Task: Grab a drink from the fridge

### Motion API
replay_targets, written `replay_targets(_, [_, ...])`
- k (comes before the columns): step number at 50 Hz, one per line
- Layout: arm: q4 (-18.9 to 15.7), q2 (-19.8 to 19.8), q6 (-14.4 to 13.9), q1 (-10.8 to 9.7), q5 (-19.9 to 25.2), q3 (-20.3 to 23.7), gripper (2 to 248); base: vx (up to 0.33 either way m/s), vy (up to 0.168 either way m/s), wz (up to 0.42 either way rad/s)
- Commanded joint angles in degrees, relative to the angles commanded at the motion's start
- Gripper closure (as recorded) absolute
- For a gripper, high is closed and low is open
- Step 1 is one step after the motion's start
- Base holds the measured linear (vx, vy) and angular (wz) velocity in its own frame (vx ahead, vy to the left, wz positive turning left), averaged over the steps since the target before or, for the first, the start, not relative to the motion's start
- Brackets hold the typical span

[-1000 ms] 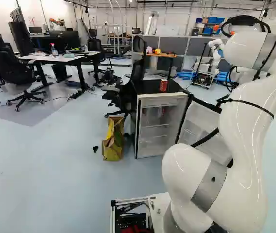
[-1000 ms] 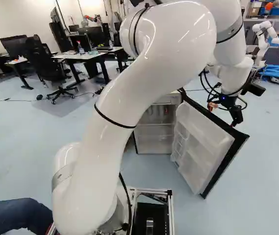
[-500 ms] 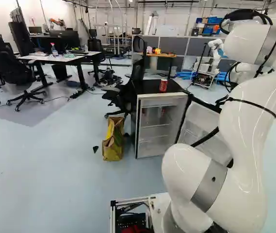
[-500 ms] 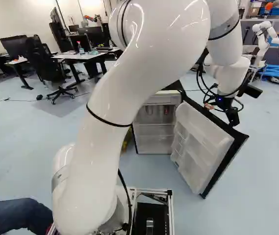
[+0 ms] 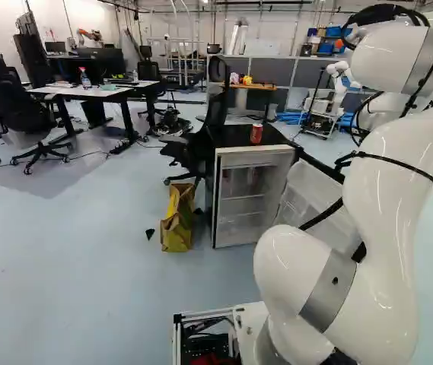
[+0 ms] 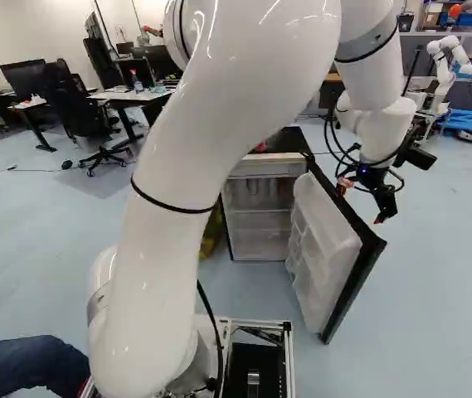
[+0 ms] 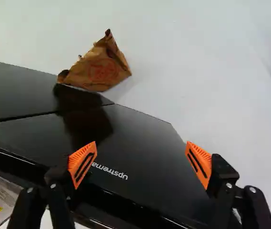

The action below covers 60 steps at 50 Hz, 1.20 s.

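Note:
In the right base view my open gripper (image 6: 381,216) is at the outer side of the fridge door (image 6: 323,257), near its upper edge. The door stands ajar, its white shelved inside showing. In the wrist view the fingers of the gripper (image 7: 141,143) are wide apart over the glossy black door (image 7: 140,167), nothing gripped; contact with it cannot be told. A red can (image 5: 256,134) stands upright on the black top of the fridge (image 5: 255,160). Dim shapes show behind the fridge's opening on the upper shelf; what they are is unclear.
A yellow-brown bag (image 5: 176,219) stands on the floor beside the fridge, with an office chair (image 5: 201,144) behind. A brown paper bag (image 7: 99,69) lies beyond the door. Another robot (image 6: 447,66) stands farther back. A person's leg (image 6: 24,365) is beside the base.
The fridge door has swung partway inward, toward the fridge body. My arm and gripper have shifted the same way, leftward in the right base view. The base has not moved.

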Motion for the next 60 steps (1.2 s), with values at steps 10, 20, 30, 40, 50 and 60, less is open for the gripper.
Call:
replay_targets(10, [0.0,1.62,0.0,0.21,0.0,2.36,3,0.0,0.0,0.0])
replay_targets(20, [0.0,3.24,0.0,0.48,0.0,4.72,3,0.0,0.0,0.0])
replay_targets(30, [0.0,4.78,0.0,0.96,0.0,6.92,3,0.0,0.0,0.0])
replay_targets(40, [0.0,6.3,0.0,1.62,0.0,9.08,3,0.0,0.0,0.0])
replay_targets(50, [0.0,7.83,0.0,2.32,0.0,11.23,3,0.0,0.0,0.0])
replay_targets(60, [0.0,9.41,0.0,3.11,0.0,13.42,3,0.0,0.0,0.0])
